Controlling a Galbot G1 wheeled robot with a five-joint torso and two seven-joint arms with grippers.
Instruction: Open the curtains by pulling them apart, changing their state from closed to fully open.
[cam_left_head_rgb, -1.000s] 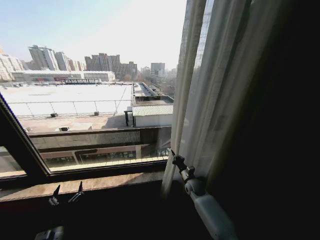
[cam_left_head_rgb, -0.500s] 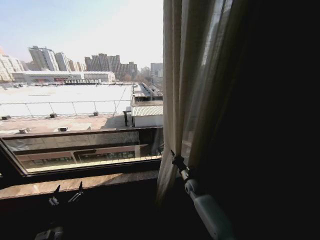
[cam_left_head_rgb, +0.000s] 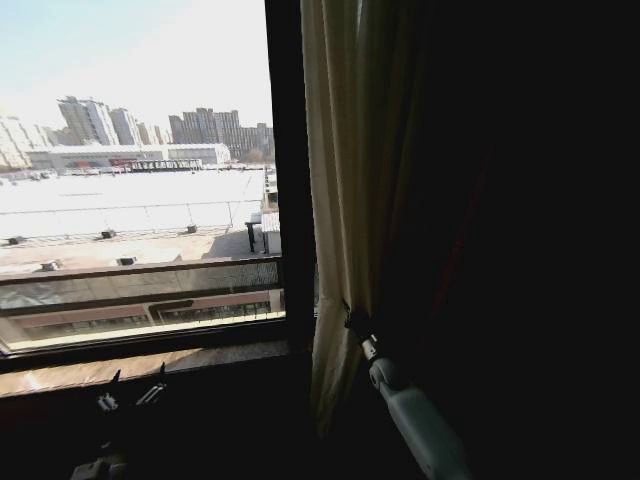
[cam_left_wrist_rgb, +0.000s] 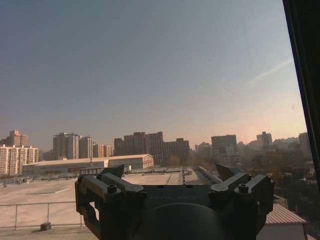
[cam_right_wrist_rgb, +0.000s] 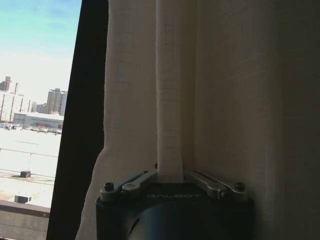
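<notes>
The sheer white curtain (cam_left_head_rgb: 335, 200) hangs gathered in tight pleats just right of the window's dark upright post (cam_left_head_rgb: 290, 180). My right gripper (cam_left_head_rgb: 351, 319) is low at the curtain's inner edge, shut on one fold. The right wrist view shows the pleated curtain (cam_right_wrist_rgb: 225, 90) close up, with the right gripper (cam_right_wrist_rgb: 170, 175) pinching a narrow vertical fold. My left gripper (cam_left_head_rgb: 132, 384) waits low at the left in front of the sill, fingers pointing at the window. In the left wrist view, the left gripper (cam_left_wrist_rgb: 171, 172) is open with nothing in it, facing the glass and the sky.
A stone sill (cam_left_head_rgb: 150, 365) runs under the uncovered pane, which looks out on roofs and city blocks. A thick dark drape (cam_left_head_rgb: 500, 250) takes up the right side behind the curtain. A dark frame edge (cam_left_wrist_rgb: 305, 75) stands to one side of the left wrist view.
The window frame has shifted in the head view: the slanted frame at the left is gone and an upright post now stands beside the curtain. The curtain is bunched tighter, still held by the right gripper.
</notes>
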